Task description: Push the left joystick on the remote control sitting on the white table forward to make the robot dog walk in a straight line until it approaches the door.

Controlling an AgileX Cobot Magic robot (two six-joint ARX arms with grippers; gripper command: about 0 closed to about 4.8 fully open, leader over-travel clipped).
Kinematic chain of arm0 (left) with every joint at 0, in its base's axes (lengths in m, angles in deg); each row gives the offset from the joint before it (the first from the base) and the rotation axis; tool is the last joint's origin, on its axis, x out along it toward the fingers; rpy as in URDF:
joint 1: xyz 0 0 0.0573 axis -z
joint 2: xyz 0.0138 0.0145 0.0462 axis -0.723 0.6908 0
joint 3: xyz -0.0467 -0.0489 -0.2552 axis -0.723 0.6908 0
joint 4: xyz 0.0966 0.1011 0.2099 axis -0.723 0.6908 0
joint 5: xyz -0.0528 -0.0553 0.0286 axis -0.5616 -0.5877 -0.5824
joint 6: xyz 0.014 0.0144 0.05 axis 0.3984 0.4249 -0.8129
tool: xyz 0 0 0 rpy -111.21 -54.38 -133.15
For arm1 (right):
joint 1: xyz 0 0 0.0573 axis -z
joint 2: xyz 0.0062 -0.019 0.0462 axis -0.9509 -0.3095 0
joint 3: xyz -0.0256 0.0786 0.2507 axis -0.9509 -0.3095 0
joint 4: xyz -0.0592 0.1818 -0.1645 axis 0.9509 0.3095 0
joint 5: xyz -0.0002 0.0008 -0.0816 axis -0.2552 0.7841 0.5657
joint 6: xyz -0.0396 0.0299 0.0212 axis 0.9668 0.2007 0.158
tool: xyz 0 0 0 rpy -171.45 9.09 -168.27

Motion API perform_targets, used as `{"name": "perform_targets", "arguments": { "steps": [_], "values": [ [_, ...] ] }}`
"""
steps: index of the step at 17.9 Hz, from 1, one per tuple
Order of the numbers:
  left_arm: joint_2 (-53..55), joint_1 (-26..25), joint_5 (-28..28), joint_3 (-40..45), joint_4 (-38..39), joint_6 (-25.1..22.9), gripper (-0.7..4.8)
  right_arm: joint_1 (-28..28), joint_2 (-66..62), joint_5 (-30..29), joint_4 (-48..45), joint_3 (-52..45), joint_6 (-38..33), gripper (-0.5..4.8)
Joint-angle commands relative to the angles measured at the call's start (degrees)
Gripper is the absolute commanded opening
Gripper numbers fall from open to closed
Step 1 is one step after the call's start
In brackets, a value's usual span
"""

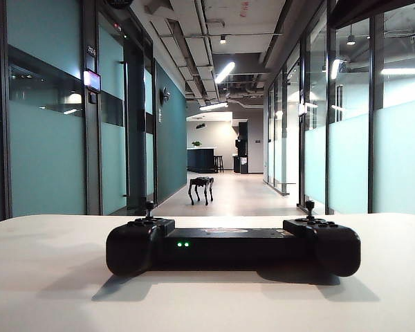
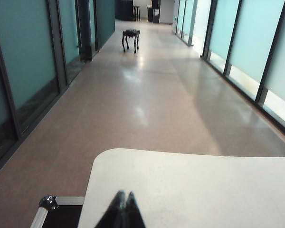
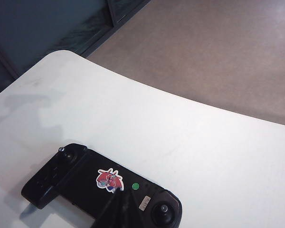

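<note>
Fingers [image 2: 122, 202] of both grippers closed above white table [image 1: 48, 277], remote control [image 1: 233, 245] untouched.

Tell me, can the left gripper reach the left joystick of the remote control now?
Probably yes. The left gripper, shut, hangs over the white table, and nothing blocks the left joystick on the remote control.

Both grippers' fingers [image 2: 122, 209] together.
</note>
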State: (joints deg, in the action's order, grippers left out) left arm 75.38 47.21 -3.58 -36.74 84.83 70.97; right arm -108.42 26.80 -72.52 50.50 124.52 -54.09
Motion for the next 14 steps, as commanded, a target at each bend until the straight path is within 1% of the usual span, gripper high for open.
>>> {"name": "perform_targets", "arguments": {
  "steps": [1,4,6,8,10,14],
  "values": [
    [0.02,0.04,-0.24,3.32,-7.02,0.5,-0.05,-0.04,0.22,0.07,-1.03,0.28,0.22,-0.06],
    [0.02,-0.02,0.46,3.74,-6.67,0.17,-0.05,-0.04,0.22,0.07,-1.03,0.26,0.22,-0.06],
    [0.02,0.0,2.54,3.74,-5.66,0.22,-0.05,-0.04,0.22,0.07,-1.05,0.26,0.22,-0.06],
    [0.02,0.07,4.31,3.74,-2.34,0.17,-0.05,-0.04,0.22,0.07,-1.03,0.26,0.22,-0.06],
    [0.02,0.04,4.09,3.74,-0.55,0.2,-0.05,-0.04,0.22,0.07,-1.03,0.26,0.22,-0.06],
    [0.02,0.04,2.6,3.74,-1.03,-1.55,-0.05,-0.04,0.22,0.07,-1.05,0.26,0.22,-0.06]
  ]
}}
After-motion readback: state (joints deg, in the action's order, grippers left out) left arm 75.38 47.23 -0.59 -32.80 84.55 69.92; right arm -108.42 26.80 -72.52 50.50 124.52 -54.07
